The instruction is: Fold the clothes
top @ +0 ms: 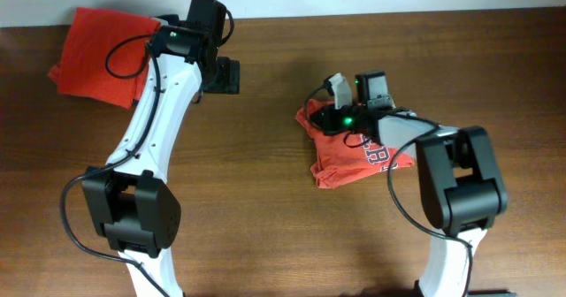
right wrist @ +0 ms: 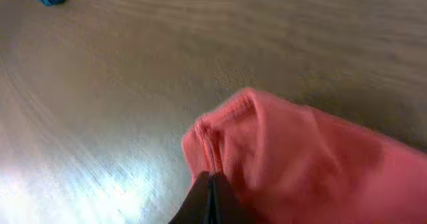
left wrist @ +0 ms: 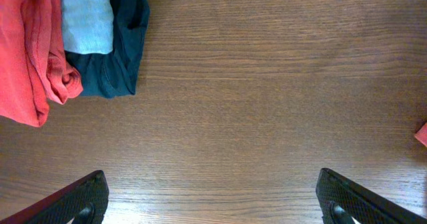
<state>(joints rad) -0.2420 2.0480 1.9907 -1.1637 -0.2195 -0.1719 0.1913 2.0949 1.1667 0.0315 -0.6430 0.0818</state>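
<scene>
1. Your coral-red T-shirt [top: 349, 156] lies crumpled in a soft, rumpled heap at about 3 o'clock from the centre of the tabletop [top: 265, 217], with white block lettering showing on its lower right part
2. The tabletop is dark wood grain, smooth, with a light sheen
3. Your right tool [right wrist: 210, 194] is pressed together, pinching a stitched hem fold at the shirt's 11 o'clock edge; its arm reaches in from 5 o'clock, elbow bent
4. Your left tool [left wrist: 213, 201] stands wide apart, holding nothing, above bare wood; its arm stretches toward 11 o'clock
5. A folded orange garment [top: 97, 54], a pale blue garment [left wrist: 87, 17] and a navy garment [left wrist: 123, 57] sit at 10 o'clock
</scene>
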